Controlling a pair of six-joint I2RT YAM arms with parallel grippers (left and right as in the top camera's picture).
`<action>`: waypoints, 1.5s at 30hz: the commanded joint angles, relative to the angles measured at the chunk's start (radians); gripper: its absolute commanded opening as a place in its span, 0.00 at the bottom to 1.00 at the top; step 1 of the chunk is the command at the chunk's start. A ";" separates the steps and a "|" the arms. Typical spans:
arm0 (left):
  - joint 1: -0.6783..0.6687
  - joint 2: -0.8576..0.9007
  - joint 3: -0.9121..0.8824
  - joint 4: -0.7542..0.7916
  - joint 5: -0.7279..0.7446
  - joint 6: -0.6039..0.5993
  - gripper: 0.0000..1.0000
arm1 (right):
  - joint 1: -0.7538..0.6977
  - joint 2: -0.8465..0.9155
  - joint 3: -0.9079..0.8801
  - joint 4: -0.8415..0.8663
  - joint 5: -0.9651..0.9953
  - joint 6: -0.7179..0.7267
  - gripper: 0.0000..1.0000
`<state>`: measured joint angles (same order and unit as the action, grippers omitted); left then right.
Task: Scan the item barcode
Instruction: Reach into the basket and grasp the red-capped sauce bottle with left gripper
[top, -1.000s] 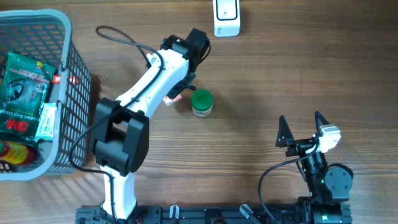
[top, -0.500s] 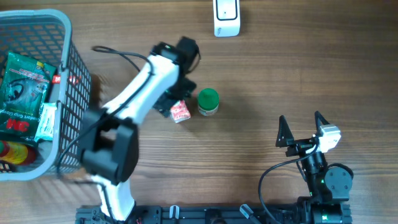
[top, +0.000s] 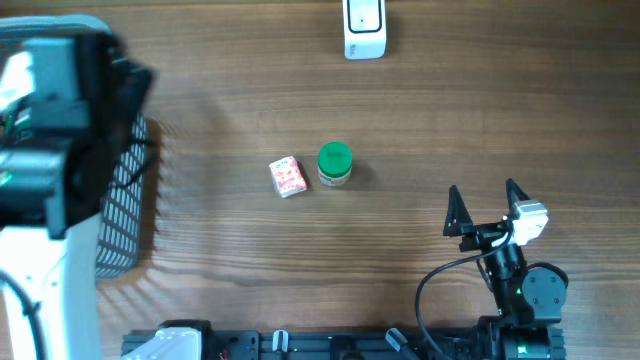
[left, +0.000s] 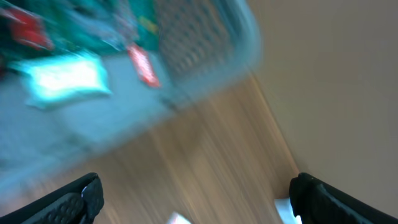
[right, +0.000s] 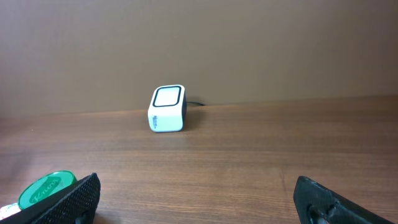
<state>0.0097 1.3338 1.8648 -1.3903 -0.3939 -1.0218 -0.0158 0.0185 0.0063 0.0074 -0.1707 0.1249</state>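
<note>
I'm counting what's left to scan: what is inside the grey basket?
The blurred left wrist view shows green packets, a pale packet and something red in the basket. Overhead, the left arm covers most of it; no count is possible.

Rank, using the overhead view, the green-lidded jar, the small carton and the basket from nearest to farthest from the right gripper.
1. Green-lidded jar, mid-table, left of the right gripper.
2. Small carton, just left of the jar.
3. Basket, at the far left edge.
</note>
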 joint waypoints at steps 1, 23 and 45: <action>0.240 -0.011 -0.002 -0.056 -0.088 0.056 1.00 | 0.005 -0.003 -0.001 0.003 0.018 -0.020 1.00; 0.761 0.303 -0.221 0.143 0.004 0.601 0.97 | 0.005 -0.003 -0.001 0.003 0.018 -0.020 1.00; 0.899 0.422 -0.278 0.192 0.148 0.621 0.99 | 0.005 -0.003 -0.001 0.003 0.018 -0.020 0.99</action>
<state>0.8906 1.7363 1.6318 -1.2186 -0.2592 -0.4076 -0.0158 0.0185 0.0063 0.0074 -0.1707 0.1249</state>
